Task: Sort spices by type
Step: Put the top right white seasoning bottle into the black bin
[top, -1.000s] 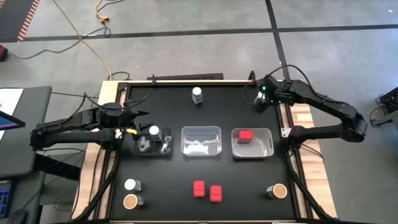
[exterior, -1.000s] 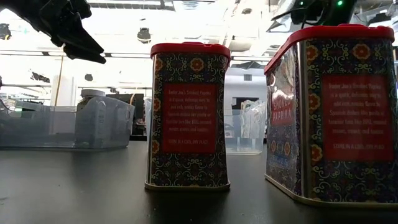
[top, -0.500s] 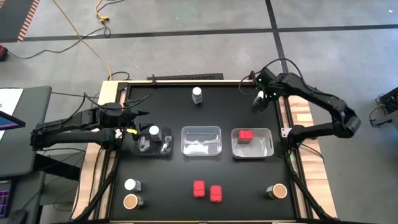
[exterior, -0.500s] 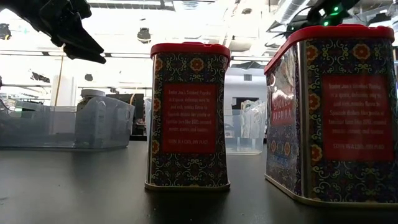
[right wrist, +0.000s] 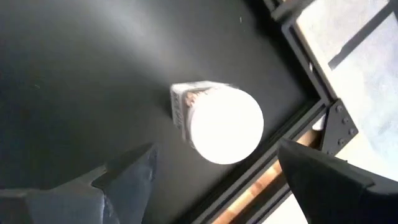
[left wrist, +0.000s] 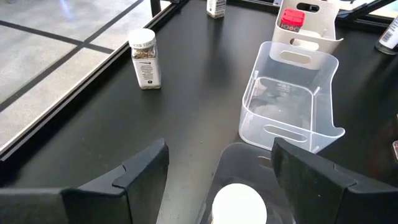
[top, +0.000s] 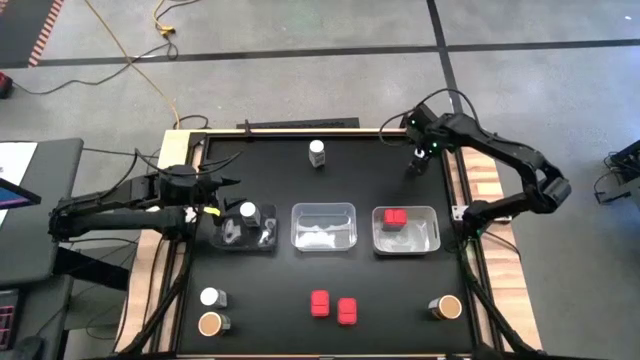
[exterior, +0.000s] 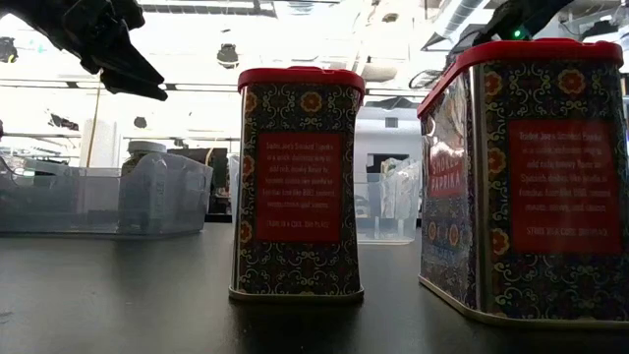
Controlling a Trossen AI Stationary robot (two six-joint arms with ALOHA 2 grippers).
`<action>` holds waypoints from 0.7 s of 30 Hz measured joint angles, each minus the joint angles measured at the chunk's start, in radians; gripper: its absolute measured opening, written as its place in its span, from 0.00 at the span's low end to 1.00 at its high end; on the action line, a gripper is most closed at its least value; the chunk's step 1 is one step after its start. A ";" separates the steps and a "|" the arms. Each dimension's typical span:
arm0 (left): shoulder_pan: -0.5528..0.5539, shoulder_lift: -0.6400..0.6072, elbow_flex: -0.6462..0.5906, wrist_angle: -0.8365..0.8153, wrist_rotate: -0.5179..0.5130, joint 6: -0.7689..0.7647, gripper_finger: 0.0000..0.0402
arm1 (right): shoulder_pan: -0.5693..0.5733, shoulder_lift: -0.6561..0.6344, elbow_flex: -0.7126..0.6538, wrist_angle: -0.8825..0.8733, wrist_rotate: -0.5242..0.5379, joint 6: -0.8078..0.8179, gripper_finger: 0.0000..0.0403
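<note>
The spices are lying scattered around the middle tray (top: 323, 232). One red packet (top: 395, 217) is sitting in the right tray (top: 425, 238) just right of it, and one white-capped jar (top: 248, 212) is sitting in the left tray (top: 228, 238). Two more packets (top: 333, 306) are standing nearer the front edge of the tabletop (top: 270, 290), and three jars are waiting at the front corners. The right gripper (right wrist: 217, 171) is hovering with its jaws wide over a white-capped jar (right wrist: 224, 127) in the far right corner, well beyond the middle tray. The biggest risk is that a finger is coming down on the cap instead of beside it, tipping the jar against the frame rail (right wrist: 298, 134) close by. A lesser risk is an off-centre pinch that is letting the jar swing or slip in transit. The smallest is crowding: the left gripper (left wrist: 227, 180) is hanging over the left tray with its jaws apart and holding nothing, where this jar probably belongs.
</note>
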 joint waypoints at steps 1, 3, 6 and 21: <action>0.000 0.000 0.000 0.000 0.000 0.000 0.67 | -0.013 0.007 0.000 0.002 0.000 -0.003 0.89; 0.000 0.000 0.000 0.000 0.000 0.000 0.67 | -0.035 0.022 0.000 0.014 -0.003 -0.011 0.87; 0.000 0.000 0.000 0.000 0.000 0.000 0.67 | -0.069 0.045 0.000 0.034 -0.024 -0.045 0.84; 0.000 0.000 0.000 -0.001 -0.004 0.011 0.67 | -0.123 0.207 0.000 0.071 -0.104 -0.103 0.79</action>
